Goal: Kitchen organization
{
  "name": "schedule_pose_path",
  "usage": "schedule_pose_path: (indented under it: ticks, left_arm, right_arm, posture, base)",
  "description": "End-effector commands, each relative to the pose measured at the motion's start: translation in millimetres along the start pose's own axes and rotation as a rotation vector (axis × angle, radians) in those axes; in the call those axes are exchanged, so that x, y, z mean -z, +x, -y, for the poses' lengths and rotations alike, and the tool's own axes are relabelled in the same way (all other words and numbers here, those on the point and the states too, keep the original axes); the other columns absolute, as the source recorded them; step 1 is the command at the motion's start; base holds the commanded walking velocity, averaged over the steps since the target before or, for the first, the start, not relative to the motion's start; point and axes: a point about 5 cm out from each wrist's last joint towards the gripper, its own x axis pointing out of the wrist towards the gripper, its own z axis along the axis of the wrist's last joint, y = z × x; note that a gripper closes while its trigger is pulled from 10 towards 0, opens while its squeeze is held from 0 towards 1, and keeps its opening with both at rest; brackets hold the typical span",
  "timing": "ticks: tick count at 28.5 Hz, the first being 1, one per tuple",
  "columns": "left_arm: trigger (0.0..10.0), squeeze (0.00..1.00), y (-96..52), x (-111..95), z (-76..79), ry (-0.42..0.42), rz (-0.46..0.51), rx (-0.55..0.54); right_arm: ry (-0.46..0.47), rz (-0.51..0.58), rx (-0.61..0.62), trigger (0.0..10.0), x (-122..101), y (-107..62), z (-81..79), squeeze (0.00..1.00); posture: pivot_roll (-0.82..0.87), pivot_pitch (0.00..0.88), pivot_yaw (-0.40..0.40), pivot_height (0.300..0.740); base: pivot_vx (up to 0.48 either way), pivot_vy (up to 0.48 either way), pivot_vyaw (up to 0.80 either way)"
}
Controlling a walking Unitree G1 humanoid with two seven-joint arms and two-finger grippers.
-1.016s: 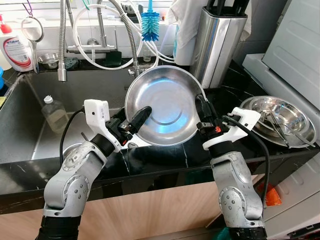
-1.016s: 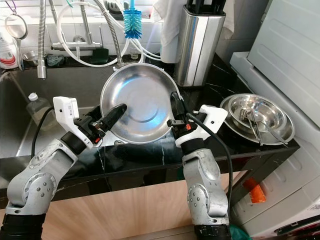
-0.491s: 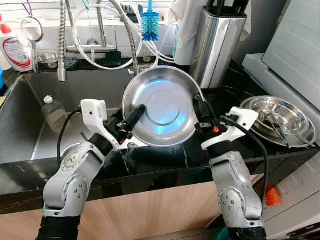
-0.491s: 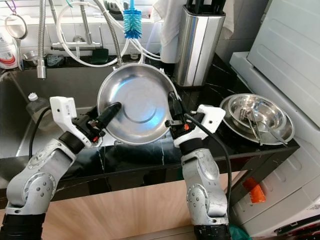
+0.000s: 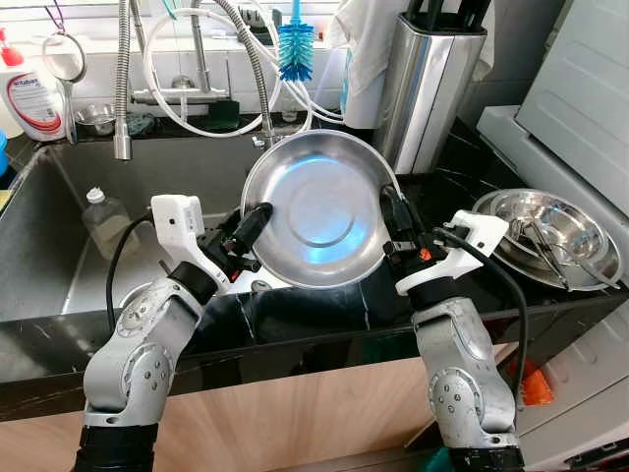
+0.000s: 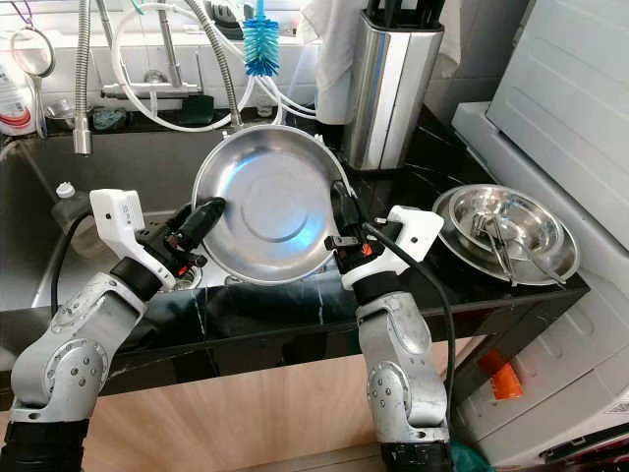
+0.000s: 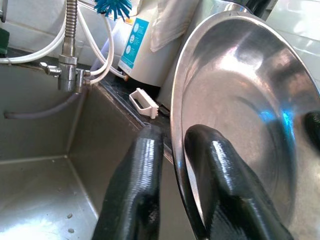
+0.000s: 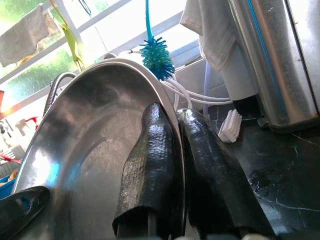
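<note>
Pan: a round steel pan [image 5: 316,208] is held up on edge, hollow side toward the robot, over the right edge of the sink.
Left claw: the left gripper [image 5: 254,218] is open around the pan's left rim; the left wrist view shows one black finger [image 7: 135,190] behind the rim and one inside the bowl.
Right claw: the right gripper [image 5: 393,208] pinches the pan's right rim, one finger [image 8: 150,165] inside and the other on the outer side, rim between them.
Edges: the pan's top edge sits close under the faucet hose [image 5: 248,59] and the blue bottle brush [image 5: 294,49]; its right edge is near the steel knife block [image 5: 430,84]. A small white clip [image 8: 230,126] lies on the counter by the block's foot.
Open room: the sink basin [image 5: 59,285] to the left is mostly open steel; a strip of bare counter lies below the pan.
Containers: a plastic bottle [image 5: 103,222] stands in the sink. On the right counter a stack of steel bowls [image 5: 550,236] holds tongs or similar utensils. A detergent bottle [image 5: 37,98] stands at the sink's back left.
</note>
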Motion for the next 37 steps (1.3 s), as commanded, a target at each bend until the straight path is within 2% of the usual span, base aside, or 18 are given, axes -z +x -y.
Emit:
schedule_pose_path:
  ticks: [1, 16, 17, 18, 31, 37]
  left_arm:
    - [0.0, 0.00, 2.1, -2.9, -0.5, 0.004, 0.016, 0.001]
    - [0.0, 0.00, 2.1, -3.4, -0.7, 0.002, 0.022, -0.003]
    - [0.0, 0.00, 2.1, -3.4, -0.7, 0.001, 0.023, -0.004]
    - [0.0, 0.00, 2.0, -3.5, -0.6, 0.001, 0.024, -0.004]
    - [0.0, 0.00, 1.6, -1.9, 1.0, -0.004, 0.021, 0.001]
    - [0.0, 0.00, 1.9, -2.0, 1.5, -0.007, 0.023, 0.003]
  right_arm:
    - [-0.014, 0.022, -0.007, 10.0, -6.4, 0.9, -2.1, 0.00]
    - [-0.010, 0.009, 0.002, 10.0, -4.3, 1.2, -0.4, 0.00]
    - [-0.008, 0.009, 0.001, 10.0, -4.2, 1.2, -0.6, 0.40]
    - [-0.002, 0.010, -0.001, 10.0, -4.3, 1.2, -0.7, 1.00]
    - [0.004, 0.011, -0.006, 10.0, -4.9, -0.1, -2.3, 1.00]
    - [0.045, 0.000, -0.026, 10.0, -3.3, -0.3, -4.3, 1.00]
  posture:
    - [0.07, 0.006, -0.039, 0.740]
    - [0.08, 0.000, -0.043, 0.740]
    - [0.08, 0.000, -0.045, 0.740]
    - [0.07, 0.000, -0.045, 0.740]
    - [0.07, 0.003, -0.045, 0.740]
    - [0.07, 0.010, -0.044, 0.740]
  base:
    - [0.000, 0.000, 0.00]
    - [0.000, 0.000, 0.00]
    - [0.000, 0.000, 0.00]
    - [0.000, 0.000, 0.00]
    - [0.000, 0.000, 0.00]
    - [0.000, 0.000, 0.00]
